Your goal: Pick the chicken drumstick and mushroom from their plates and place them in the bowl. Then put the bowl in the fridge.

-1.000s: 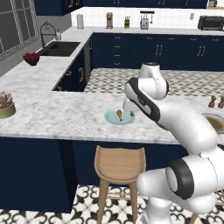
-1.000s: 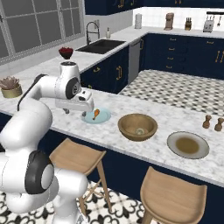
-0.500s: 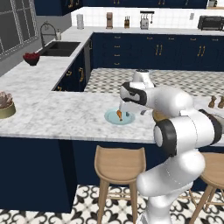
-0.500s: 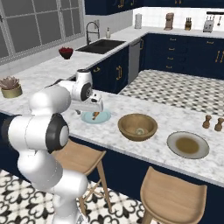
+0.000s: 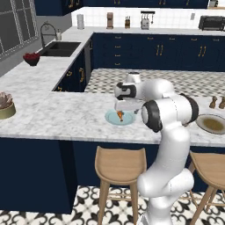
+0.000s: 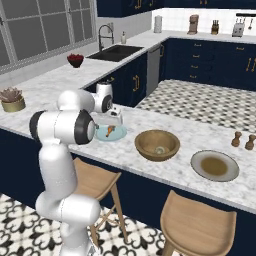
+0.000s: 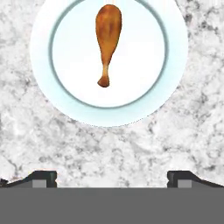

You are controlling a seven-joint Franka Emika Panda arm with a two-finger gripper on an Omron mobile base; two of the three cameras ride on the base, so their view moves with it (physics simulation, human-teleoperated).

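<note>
Since half a second ago my arm has unfolded and reached farther out and my hand has come down over the light blue plate (image 5: 117, 118); base views unchanged, so the base hasn't driven.

My gripper (image 7: 112, 177) hangs above the marble counter (image 7: 52, 144) just off the plate's rim, spread wide: fingertips (image 7: 42, 177) sit far apart at the frame bottom, nothing between them.

Chicken drumstick (image 7: 107, 38) lies flat inside the blue plate (image 7: 175, 65), meaty end away from the gripper, thin bone end pointing back toward it. Not touched.

Relative to the blue plate, in the right base view: wooden bowl (image 6: 157, 145) stands just beside it on the counter, farther along from my arm. A small pale lump sits in the bowl bottom; too small to tell if it's the mushroom. Grey-rimmed plate (image 6: 215, 165) with a brownish centre lies past the bowl, well apart from the blue one. Two small shakers (image 6: 241, 140) stand behind that plate.
</note>
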